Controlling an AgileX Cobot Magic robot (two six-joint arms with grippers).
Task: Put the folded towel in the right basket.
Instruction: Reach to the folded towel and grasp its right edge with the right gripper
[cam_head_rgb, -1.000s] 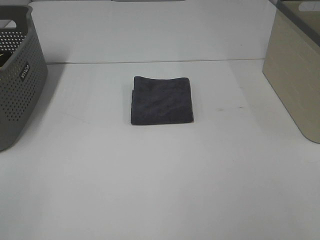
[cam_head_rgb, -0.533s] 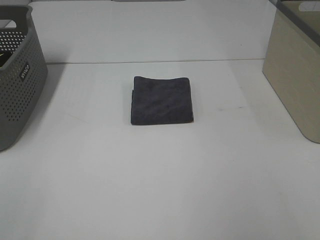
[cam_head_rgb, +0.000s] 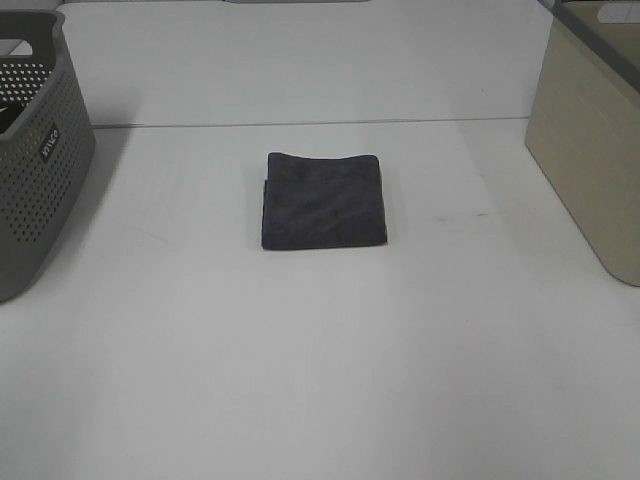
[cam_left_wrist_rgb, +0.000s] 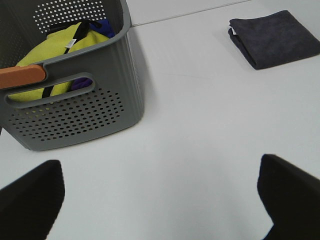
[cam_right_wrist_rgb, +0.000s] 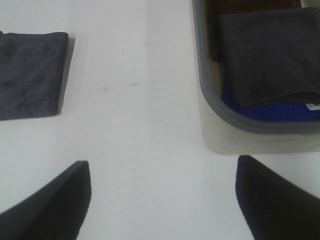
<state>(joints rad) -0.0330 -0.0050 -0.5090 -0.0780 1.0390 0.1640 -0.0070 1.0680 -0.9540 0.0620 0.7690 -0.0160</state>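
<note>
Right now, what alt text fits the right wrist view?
A folded dark towel lies on the white table, apart from the beige basket, which holds a dark folded cloth over something blue. The fingers of the open right gripper frame the view, holding nothing.

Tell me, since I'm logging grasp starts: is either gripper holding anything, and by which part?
Nothing is held. The left gripper and right gripper are both open and empty; the folded towel lies apart from both.

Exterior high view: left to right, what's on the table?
Grey basket → towel → beige basket.
</note>
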